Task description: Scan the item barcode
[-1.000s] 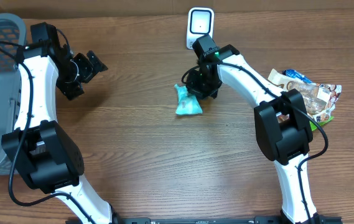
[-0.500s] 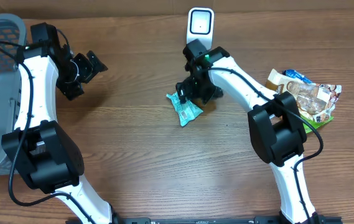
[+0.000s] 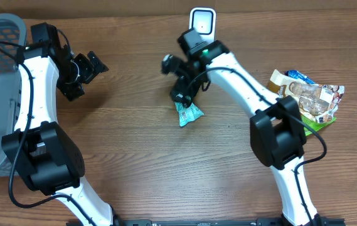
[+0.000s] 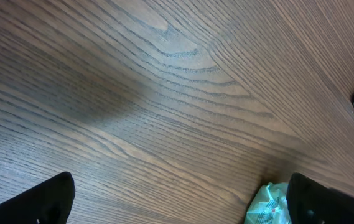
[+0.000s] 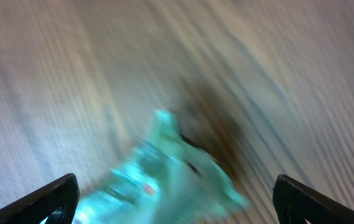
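Just beneath the spread right claw [image 3: 175,80], the teal packet [image 3: 189,114] is lying loose, probably awaiting regrasping for scanning.

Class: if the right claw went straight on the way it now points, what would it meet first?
The right claw would probably meet the packet first; blur leaves depth unsure.

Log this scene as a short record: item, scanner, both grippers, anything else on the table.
item: teal packet, lying on the table, not held
scanner: white scanner at the table's far edge, beyond the packet
right gripper: open, over the packet
left gripper: open, empty, over bare wood
other: grey basket on the left arm's side; pile of snack packs on the right arm's side
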You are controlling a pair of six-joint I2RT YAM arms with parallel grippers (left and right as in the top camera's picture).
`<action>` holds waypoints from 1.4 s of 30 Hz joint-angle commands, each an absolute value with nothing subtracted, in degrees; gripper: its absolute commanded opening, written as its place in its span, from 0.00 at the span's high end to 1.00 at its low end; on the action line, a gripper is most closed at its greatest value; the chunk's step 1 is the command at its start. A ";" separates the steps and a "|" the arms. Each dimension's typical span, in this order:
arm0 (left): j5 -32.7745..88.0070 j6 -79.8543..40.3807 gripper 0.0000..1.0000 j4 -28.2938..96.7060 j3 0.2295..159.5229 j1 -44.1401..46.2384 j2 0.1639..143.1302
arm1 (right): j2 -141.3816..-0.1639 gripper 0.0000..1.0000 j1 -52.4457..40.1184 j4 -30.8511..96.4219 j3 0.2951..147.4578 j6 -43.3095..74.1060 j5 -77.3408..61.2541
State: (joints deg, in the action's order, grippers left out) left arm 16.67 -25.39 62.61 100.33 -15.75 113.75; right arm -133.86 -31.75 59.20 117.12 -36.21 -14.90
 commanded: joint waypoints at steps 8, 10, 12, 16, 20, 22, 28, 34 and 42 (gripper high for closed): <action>15.94 -26.17 0.00 62.59 100.88 -15.62 113.19 | -139.35 0.02 -32.05 55.88 118.08 -42.06 -15.49; 15.94 -26.17 0.00 62.59 100.88 -15.62 113.19 | -140.03 0.09 -31.35 55.96 118.08 -42.02 -15.51; 15.94 -26.17 0.00 62.59 100.88 -15.62 113.19 | -140.31 0.28 -30.41 56.45 118.02 -40.77 -15.51; 15.94 -26.17 0.01 62.59 100.88 -15.62 113.19 | -140.27 0.62 -29.12 56.31 118.04 -34.50 -15.49; 15.94 -26.17 0.00 62.59 100.86 -15.62 113.19 | -140.16 0.78 -28.34 56.55 118.04 -25.50 -15.51; 15.94 -26.17 0.00 62.59 100.88 -15.62 113.19 | -140.07 0.87 -27.86 56.90 118.15 -19.49 -15.51; 15.94 -26.17 0.00 62.59 100.88 -15.62 113.19 | -140.07 0.85 -25.56 60.36 118.15 18.44 -15.51; 15.94 -26.17 0.00 62.59 100.86 -15.62 113.19 | -140.07 0.87 -24.08 64.01 118.15 47.05 -17.12; 15.94 -26.17 0.00 62.59 100.86 -15.62 113.19 | -138.19 0.20 -18.68 66.22 119.09 20.27 -19.97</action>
